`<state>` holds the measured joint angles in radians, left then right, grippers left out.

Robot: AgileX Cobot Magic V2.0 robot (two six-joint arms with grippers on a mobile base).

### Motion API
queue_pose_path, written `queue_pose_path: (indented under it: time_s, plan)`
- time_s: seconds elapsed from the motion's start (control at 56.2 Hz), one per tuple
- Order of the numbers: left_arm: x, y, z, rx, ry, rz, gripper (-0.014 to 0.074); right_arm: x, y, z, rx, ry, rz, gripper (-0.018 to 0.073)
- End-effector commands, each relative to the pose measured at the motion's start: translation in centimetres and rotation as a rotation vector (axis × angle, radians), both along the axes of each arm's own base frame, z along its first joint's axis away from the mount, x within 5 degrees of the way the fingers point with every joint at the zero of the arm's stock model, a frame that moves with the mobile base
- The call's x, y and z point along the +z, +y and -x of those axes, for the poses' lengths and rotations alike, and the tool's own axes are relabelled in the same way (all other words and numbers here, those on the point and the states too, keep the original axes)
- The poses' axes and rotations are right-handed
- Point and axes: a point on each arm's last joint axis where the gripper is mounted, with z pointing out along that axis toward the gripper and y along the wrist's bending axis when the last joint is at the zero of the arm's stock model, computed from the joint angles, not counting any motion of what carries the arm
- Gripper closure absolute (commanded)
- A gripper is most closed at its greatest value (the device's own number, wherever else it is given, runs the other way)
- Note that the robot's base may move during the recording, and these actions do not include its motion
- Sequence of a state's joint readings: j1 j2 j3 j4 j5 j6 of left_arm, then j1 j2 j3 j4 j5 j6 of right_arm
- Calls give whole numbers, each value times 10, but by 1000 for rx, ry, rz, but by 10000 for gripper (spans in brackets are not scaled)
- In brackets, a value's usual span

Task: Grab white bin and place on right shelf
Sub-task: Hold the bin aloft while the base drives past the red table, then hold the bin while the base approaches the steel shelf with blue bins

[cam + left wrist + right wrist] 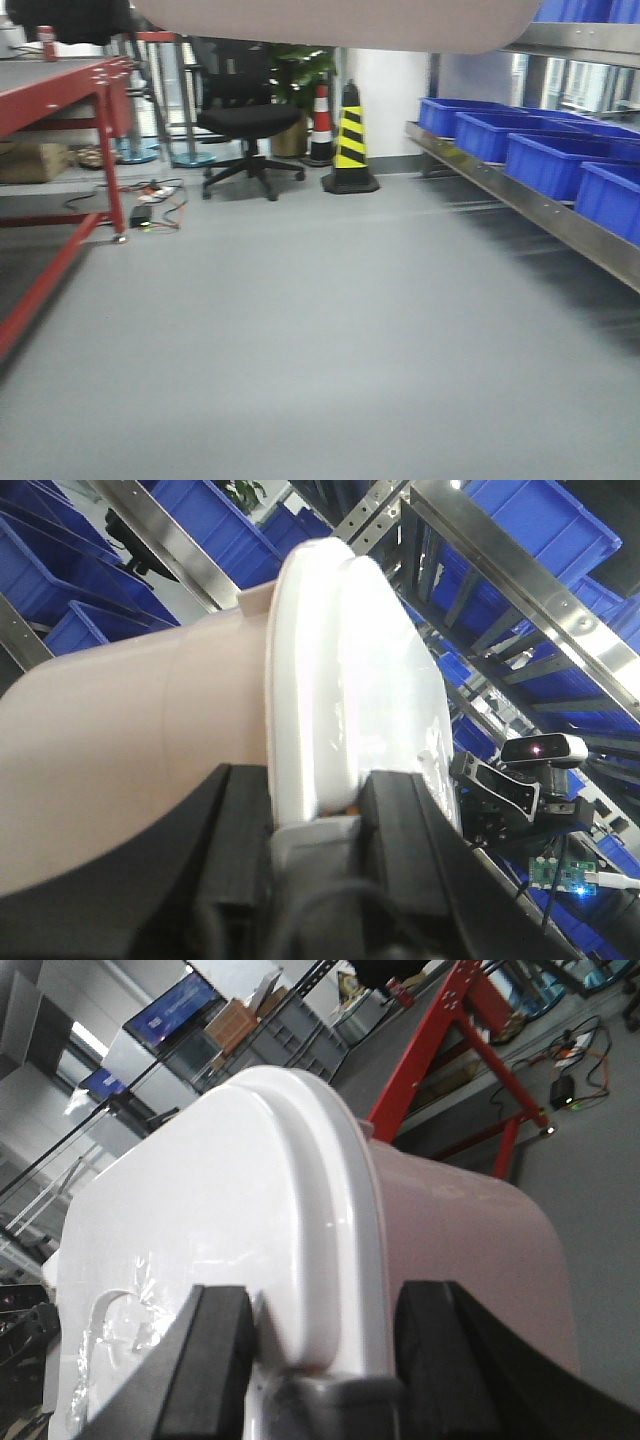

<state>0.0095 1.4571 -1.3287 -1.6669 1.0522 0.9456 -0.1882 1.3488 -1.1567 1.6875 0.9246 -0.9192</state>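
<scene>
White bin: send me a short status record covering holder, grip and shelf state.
bin: white bin, lifted, its underside fills the top of the front view
left gripper: clamped on the bin's rim
right gripper: clamped on the bin's rim
right shelf: lower level holds blue crates
placed: not yet

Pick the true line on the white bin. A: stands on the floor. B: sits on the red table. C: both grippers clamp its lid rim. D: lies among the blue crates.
C: the left gripper and the right gripper each straddle the lid rim of the white bin, fingers pressed to both sides.
</scene>
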Motion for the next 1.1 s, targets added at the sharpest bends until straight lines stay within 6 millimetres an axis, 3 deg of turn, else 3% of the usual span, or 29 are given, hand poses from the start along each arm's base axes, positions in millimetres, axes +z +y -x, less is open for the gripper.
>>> queue_pose_path:
  time_s: [0.0, 1.085]
  plan:
    - [28, -22, 42, -325, -127, 64, 723, 31, 19, 24, 178, -116, -75, 490]
    - [28, -22, 42, -325, -127, 64, 723, 30, 19, 24, 167, -114, -75, 490]
